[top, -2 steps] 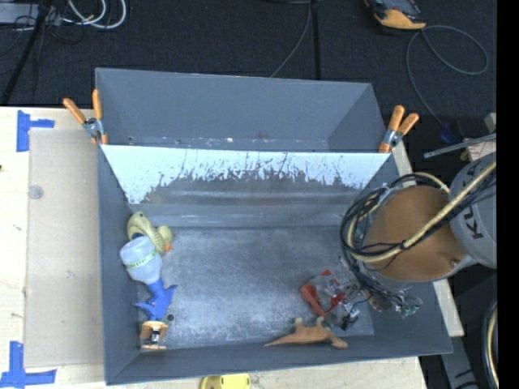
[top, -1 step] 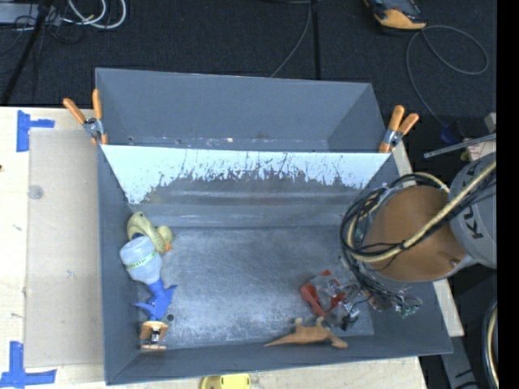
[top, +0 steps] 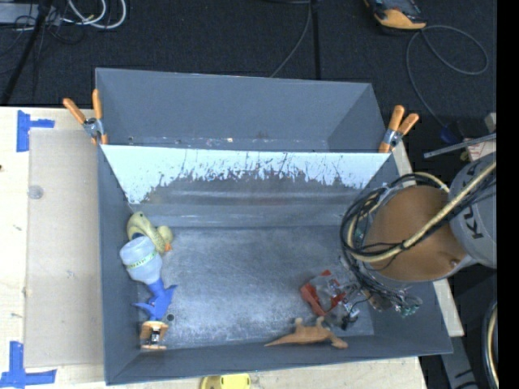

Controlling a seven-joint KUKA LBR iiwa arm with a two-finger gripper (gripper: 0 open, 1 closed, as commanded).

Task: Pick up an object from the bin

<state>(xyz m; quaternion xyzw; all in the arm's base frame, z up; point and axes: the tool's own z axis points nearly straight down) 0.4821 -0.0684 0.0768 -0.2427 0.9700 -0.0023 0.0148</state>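
Note:
My gripper (top: 342,300) is low in the bin's front right corner, under the orange wrist cover and its cables. A small red thing (top: 312,297) lies right against its left side; whether it is gripped I cannot tell. A flat tan lizard-shaped toy (top: 309,337) lies just in front of the gripper, along the bin's front wall.
On the bin's left side lie a yellow curved thing (top: 156,231), a pale blue translucent cup (top: 139,260), a blue figure (top: 158,301) and a small orange and black piece (top: 152,335). The arm comes in over the right rim.

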